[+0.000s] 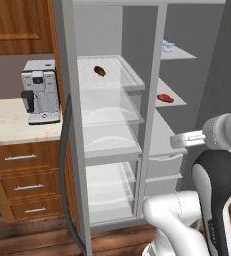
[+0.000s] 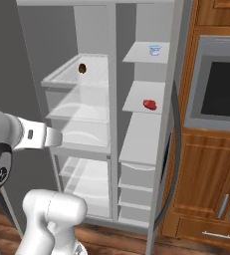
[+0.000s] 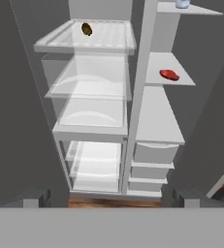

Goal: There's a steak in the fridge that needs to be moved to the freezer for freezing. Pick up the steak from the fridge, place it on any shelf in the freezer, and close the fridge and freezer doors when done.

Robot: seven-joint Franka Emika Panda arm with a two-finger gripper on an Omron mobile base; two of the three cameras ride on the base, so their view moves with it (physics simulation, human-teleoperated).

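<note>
Nearest to us, the tool [image 3: 111, 197] stands released, its two dark fingertips [image 3: 36, 197] spread wide at the bottom of the hand view with nothing between them; it hangs in front of the open cabinet, well apart from every shelf

Just past it we see the fridge [image 1: 109, 145], the wider compartment on the left, with clear glass shelves and see-through drawers. Beside it on the right sits the freezer [image 2: 139, 139], narrower, with solid grey drawers low down. Both doors are swung open: the fridge door [image 1: 69, 150] shows edge-on with its dark bar handle in the left base view, and the freezer door [image 2: 169, 149] likewise in the right base view

Higher and deeper, the steak [image 3: 169, 74] lies flat on the shelf [image 3: 154, 68], the middle solid grey board of the freezer, toward its right side. On the board above it rests a small pale container [image 2: 155, 49], possibly a cup; we cannot make it out clearly. On the top glass shelf of the fridge lies a dark brown oblong item [image 1: 100, 71]

Off to the left, a coffee machine [image 1: 39, 90] stands on the pale surface [image 1: 12, 125] over wooden drawers
</note>
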